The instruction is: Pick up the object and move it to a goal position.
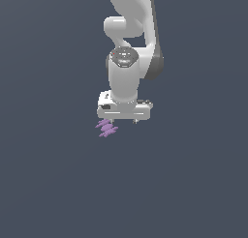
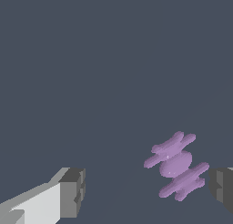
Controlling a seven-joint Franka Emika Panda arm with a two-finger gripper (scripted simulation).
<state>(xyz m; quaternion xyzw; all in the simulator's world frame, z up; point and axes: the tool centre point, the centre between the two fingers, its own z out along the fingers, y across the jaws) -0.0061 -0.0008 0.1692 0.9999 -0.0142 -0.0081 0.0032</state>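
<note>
The object (image 1: pixel 106 128) is a small light-purple elongated thing with short ridged prongs along its sides. It lies on the dark floor just below the white gripper (image 1: pixel 123 120), toward the exterior view's left of it. In the wrist view the object (image 2: pixel 175 165) sits between the two grey fingertips (image 2: pixel 73 192), much closer to the other fingertip (image 2: pixel 222 189). The jaws stand wide apart and hold nothing. I cannot tell whether a fingertip touches the object.
The white arm (image 1: pixel 130 53) rises above the gripper to the top of the exterior view. The floor (image 1: pixel 58 174) is a plain dark blue-grey surface. No goal marker shows.
</note>
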